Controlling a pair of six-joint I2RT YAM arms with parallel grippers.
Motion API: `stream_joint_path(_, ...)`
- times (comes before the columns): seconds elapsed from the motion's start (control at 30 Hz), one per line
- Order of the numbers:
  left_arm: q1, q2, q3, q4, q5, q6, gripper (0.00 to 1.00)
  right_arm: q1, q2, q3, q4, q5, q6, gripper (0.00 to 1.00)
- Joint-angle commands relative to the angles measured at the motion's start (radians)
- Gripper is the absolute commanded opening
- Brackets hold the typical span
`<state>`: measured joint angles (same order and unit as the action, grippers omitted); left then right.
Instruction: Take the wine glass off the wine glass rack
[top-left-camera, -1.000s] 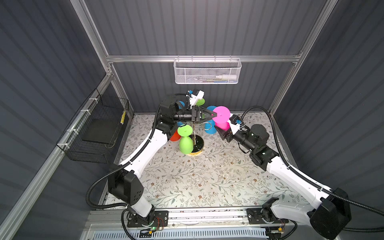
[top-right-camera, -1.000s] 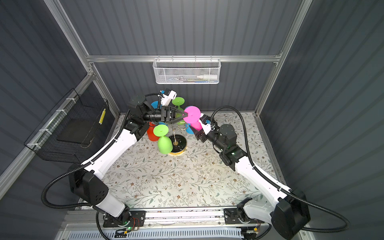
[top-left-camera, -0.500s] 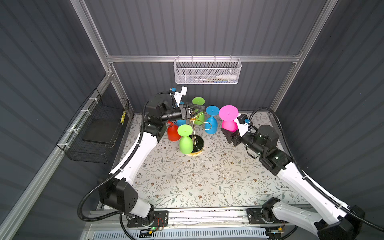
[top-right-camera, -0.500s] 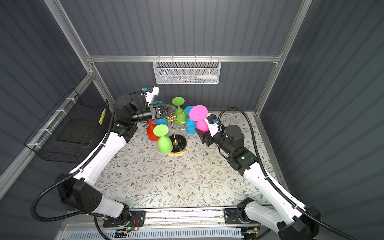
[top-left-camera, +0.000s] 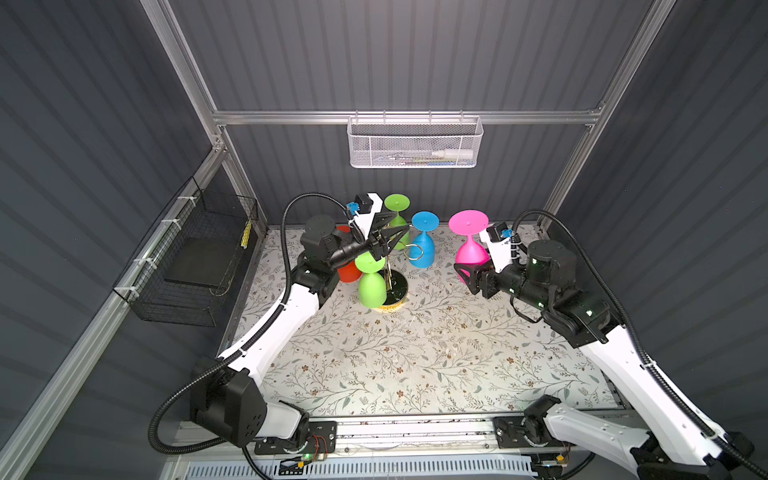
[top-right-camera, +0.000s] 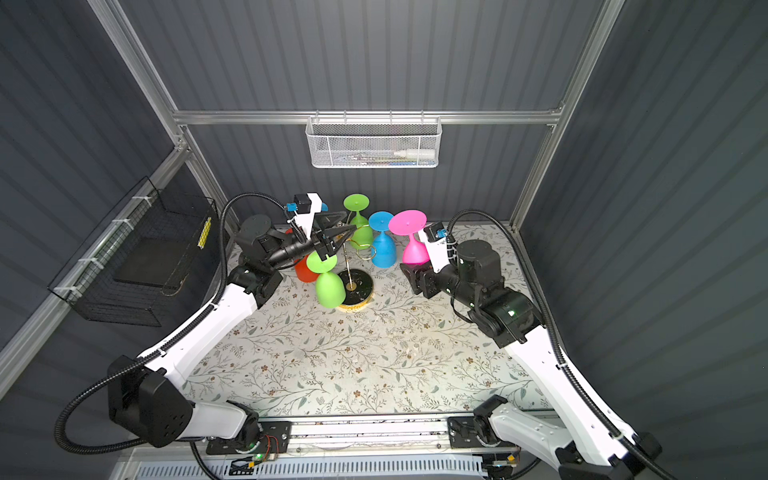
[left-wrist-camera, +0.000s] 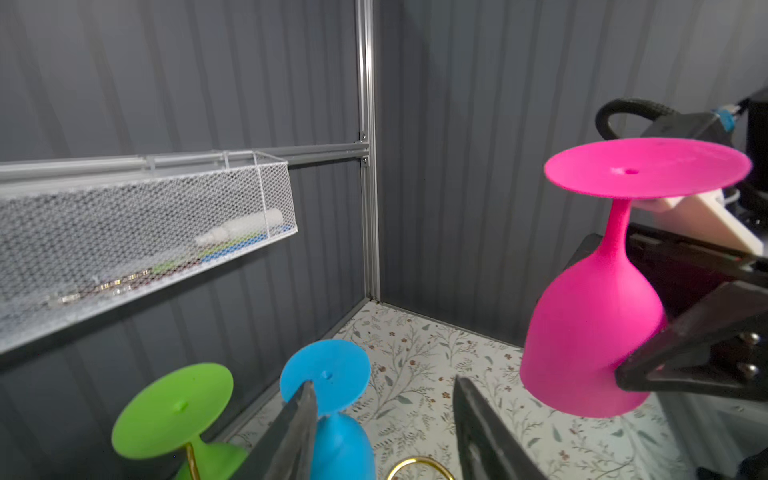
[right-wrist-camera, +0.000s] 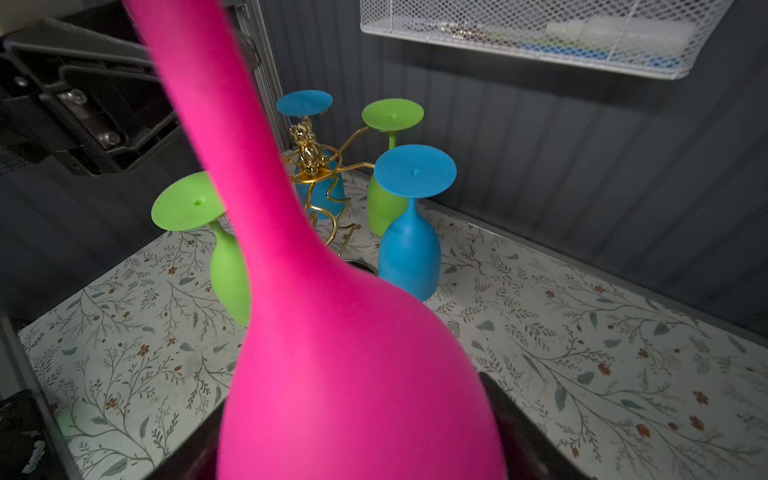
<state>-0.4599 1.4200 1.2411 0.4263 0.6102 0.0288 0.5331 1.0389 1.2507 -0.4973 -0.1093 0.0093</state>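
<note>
The pink wine glass (top-left-camera: 469, 251) (top-right-camera: 414, 251) hangs upside down, free of the wine glass rack and to its right. My right gripper (top-left-camera: 468, 270) (right-wrist-camera: 361, 436) is shut on its bowl (right-wrist-camera: 353, 374) (left-wrist-camera: 590, 332). The gold wire wine glass rack (top-left-camera: 389, 266) (top-right-camera: 351, 266) (right-wrist-camera: 309, 156) stands on a round black base (top-left-camera: 399, 286). It carries green (top-left-camera: 372, 286), blue (top-left-camera: 424, 247) and red (top-left-camera: 348, 272) glasses. One gold loop (top-left-camera: 413, 251) (left-wrist-camera: 415, 463) is empty. My left gripper (top-left-camera: 399, 224) (top-right-camera: 351, 220) (left-wrist-camera: 382, 382) stands open over the rack's top, holding nothing.
A white mesh basket (top-left-camera: 415, 145) hangs on the back wall and a black wire basket (top-left-camera: 195, 257) on the left wall. The floral mat (top-left-camera: 415, 353) covers the floor in front of the rack. Grey walls close in behind and beside the rack.
My right gripper has carried the pink glass rightward, away from the rack. My left gripper has drawn back leftward from the pink glass to the rack's top.
</note>
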Motion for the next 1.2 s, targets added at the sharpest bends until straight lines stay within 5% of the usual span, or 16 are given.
stream_joint_path(0.0,-0.013,0.043,0.019,0.092,0.002,0.254,0.51,0.008,0.024,0.044,-0.097,-0.023,0.033,0.46)
stream_joint_path(0.43,-0.04,0.078,0.016,0.223,0.145,0.526,0.49,0.022,0.117,0.104,-0.131,-0.084,0.065,0.46)
stream_joint_path(1.17,-0.075,0.126,0.059,0.206,0.165,0.633,0.43,0.067,0.226,0.18,-0.166,-0.101,0.059,0.45)
